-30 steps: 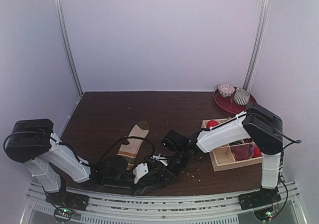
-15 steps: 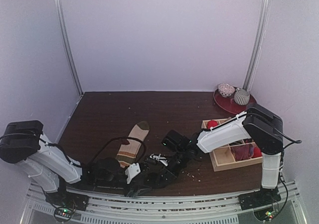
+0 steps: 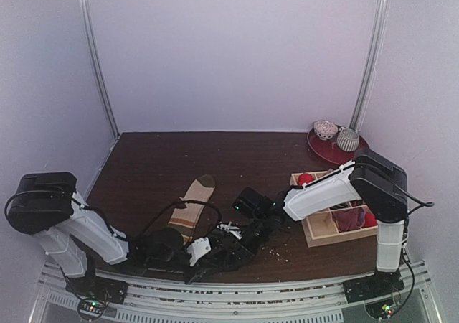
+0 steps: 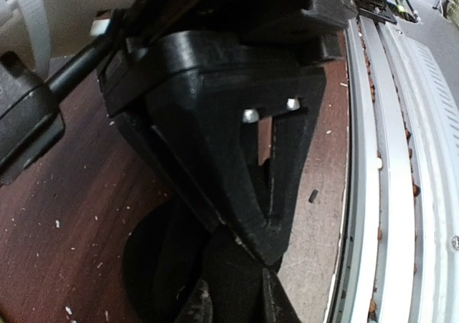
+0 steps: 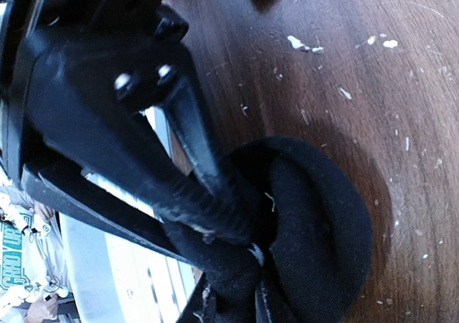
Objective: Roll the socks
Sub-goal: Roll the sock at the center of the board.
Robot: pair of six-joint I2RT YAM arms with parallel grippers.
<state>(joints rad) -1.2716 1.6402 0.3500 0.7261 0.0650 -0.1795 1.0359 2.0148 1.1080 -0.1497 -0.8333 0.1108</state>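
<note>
Crumb-speckled dark table; wooden box at right. Cable crosses striped tan sock. Black sock bunched near front edge: right gripper pinches it; left gripper narrow against it, grip unclear.

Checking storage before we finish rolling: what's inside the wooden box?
Wooden box: a red bundle far-left, a dark pink bundle near-right. The right arm covers the compartments between.
</note>
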